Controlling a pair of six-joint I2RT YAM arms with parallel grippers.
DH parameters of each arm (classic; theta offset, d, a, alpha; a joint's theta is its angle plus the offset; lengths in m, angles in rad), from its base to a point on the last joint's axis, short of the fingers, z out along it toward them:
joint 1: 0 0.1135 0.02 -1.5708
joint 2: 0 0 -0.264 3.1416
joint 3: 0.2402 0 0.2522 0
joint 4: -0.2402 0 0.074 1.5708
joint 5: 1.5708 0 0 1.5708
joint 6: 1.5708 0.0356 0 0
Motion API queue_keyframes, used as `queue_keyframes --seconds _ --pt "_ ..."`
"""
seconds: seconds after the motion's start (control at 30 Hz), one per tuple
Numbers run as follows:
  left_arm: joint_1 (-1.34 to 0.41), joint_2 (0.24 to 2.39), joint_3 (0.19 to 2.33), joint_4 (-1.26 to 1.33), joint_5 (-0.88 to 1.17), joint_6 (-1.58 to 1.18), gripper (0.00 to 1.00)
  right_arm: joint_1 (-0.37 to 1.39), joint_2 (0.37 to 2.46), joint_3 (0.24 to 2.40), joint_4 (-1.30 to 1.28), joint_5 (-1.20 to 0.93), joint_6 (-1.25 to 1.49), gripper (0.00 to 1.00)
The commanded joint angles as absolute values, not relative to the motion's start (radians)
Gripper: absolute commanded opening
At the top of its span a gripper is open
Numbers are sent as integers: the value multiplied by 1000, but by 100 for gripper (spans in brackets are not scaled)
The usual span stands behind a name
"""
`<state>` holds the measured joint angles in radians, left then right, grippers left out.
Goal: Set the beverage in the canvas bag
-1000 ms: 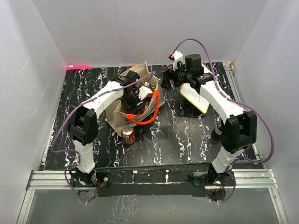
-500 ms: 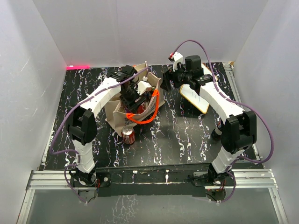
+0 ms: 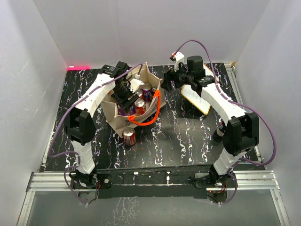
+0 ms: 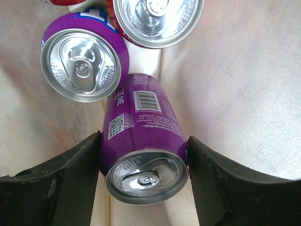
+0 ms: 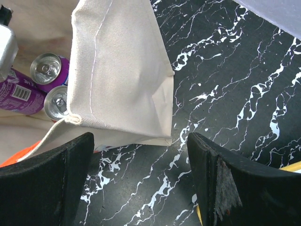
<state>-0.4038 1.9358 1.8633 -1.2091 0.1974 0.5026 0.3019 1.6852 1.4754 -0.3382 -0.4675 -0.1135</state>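
The beige canvas bag (image 3: 114, 118) with orange handles (image 3: 146, 120) stands open at the table's middle left. My left gripper (image 3: 124, 92) reaches into its left part. It is shut on a purple beverage can (image 4: 141, 127), pinching it near the top, and the can leans over the bag's floor (image 4: 235, 70). Another purple can (image 4: 84, 63) and a red can (image 4: 157, 14) stand upright in the bag beyond it. My right gripper (image 3: 167, 84) hangs open and empty over the table just right of the bag's corner (image 5: 117, 70).
A red can (image 3: 129, 136) stands on the table at the bag's front. A white board with a yellow edge (image 3: 197, 100) lies under the right arm. A dark can (image 3: 218, 132) stands by the right arm's elbow. White walls enclose the table.
My left gripper has moved from the bag's middle to its left, uncovering the upright can tops. The right arm has not moved.
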Motion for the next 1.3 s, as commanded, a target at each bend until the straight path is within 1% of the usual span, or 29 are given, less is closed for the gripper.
queue_keyframes --seconds 0.0,0.1,0.3,0.43,0.8,0.87,0.97,1.23,1.27 --pt "-393 1882 1892 -1306 114 500 0 307 1645 1476 -258 -490 -103 83" --pt "-392 1905 1886 -1316 119 494 0 307 1647 1473 -256 -490 -106 83" --pt "-384 1874 1764 -1216 99 485 0 307 1638 1460 -255 -492 -110 83" --pt "-369 1872 1724 -1167 87 474 0 307 1638 1460 -255 -491 -110 83" --pt "-362 1860 1662 -1072 -39 479 1 307 1653 1478 -263 -486 -107 83" --pt "-362 1865 1660 -1069 -47 477 4 307 1660 1486 -266 -488 -107 83" --pt "-360 1873 1656 -1068 -40 476 14 307 1669 1497 -270 -488 -113 83" --pt "-361 1873 1695 -1077 -27 469 51 306 1682 1512 -275 -495 -118 83" --pt "-361 1868 1706 -1077 -24 470 55 306 1683 1512 -275 -496 -117 83"
